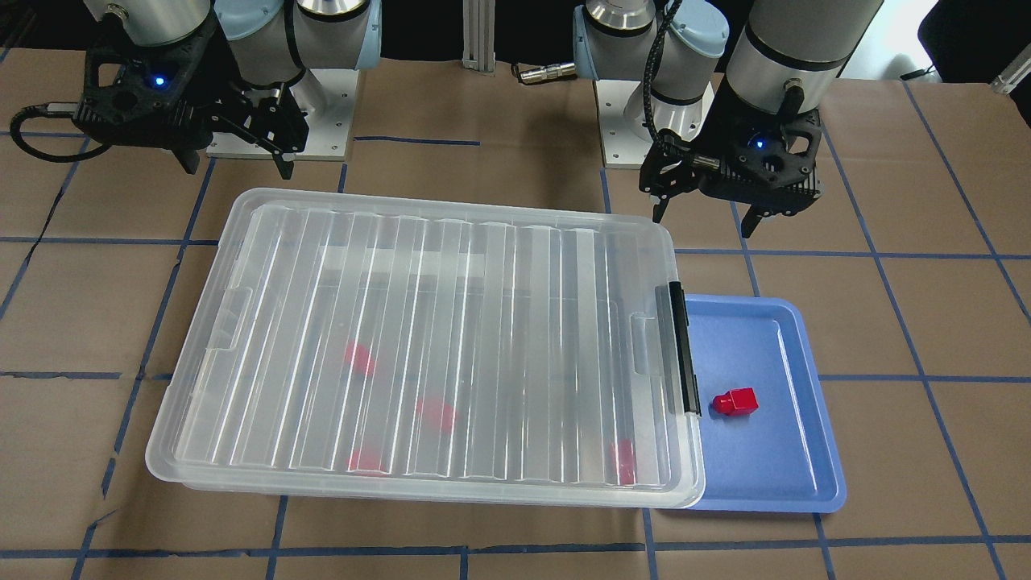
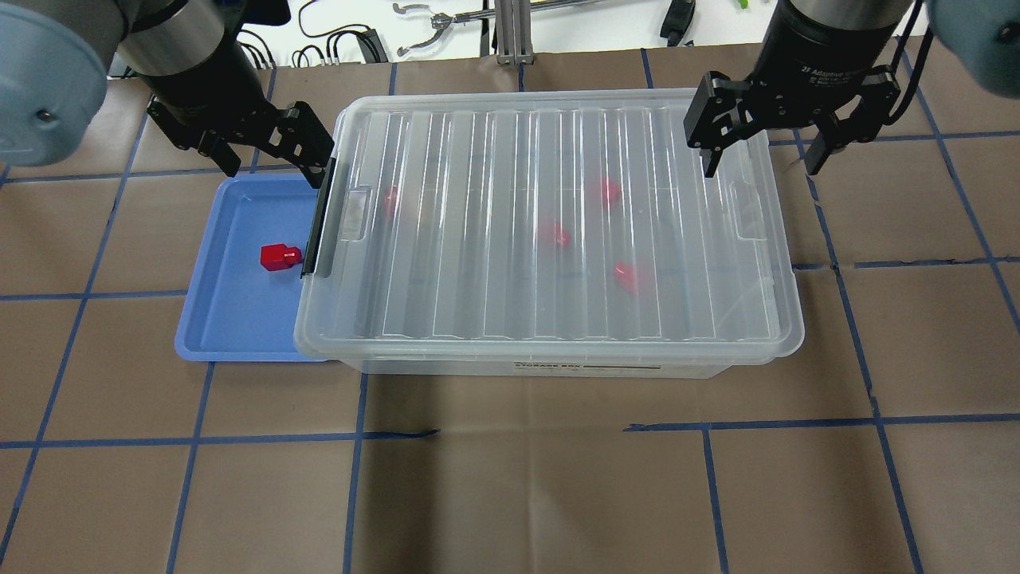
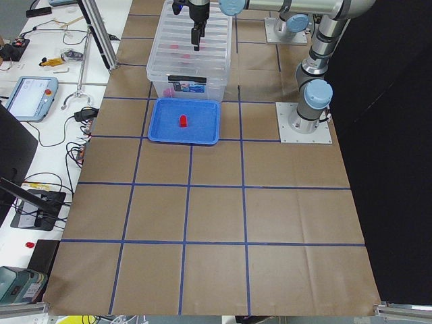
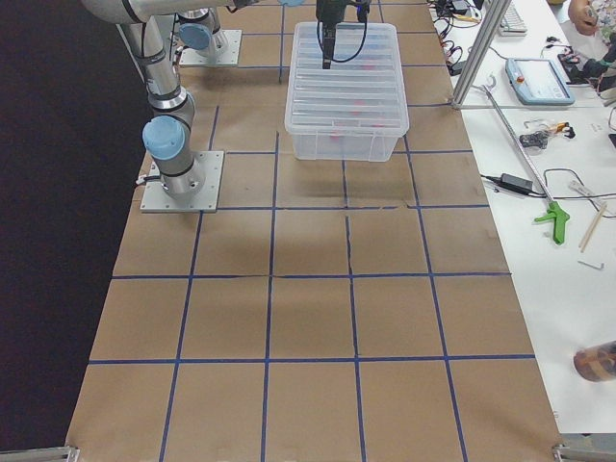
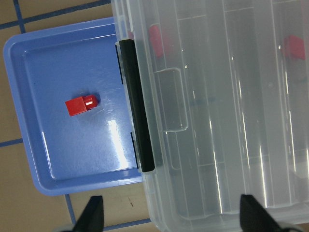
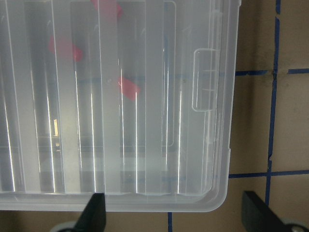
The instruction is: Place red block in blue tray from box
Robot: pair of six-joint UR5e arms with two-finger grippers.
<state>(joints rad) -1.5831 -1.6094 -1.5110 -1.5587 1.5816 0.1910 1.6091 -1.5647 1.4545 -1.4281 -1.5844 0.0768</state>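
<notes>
One red block [image 1: 735, 400] lies in the blue tray [image 1: 773, 475], also in the overhead view [image 2: 279, 256] and left wrist view [image 5: 82, 105]. The clear box [image 1: 483, 266] stands shut under its ribbed lid, its black latch bar [image 1: 683, 346] over the tray's edge. Several more red blocks [image 2: 553, 233] show blurred through the lid. My left gripper [image 2: 277, 171] is open and empty, above the tray's far edge by the latch. My right gripper [image 2: 761, 169] is open and empty, above the box's far left corner.
The table is brown paper with blue tape lines [image 2: 358, 434]. The arm bases [image 1: 644, 121] stand behind the box. Side benches with tools and cables [image 4: 539, 144] lie beyond the table's near edge.
</notes>
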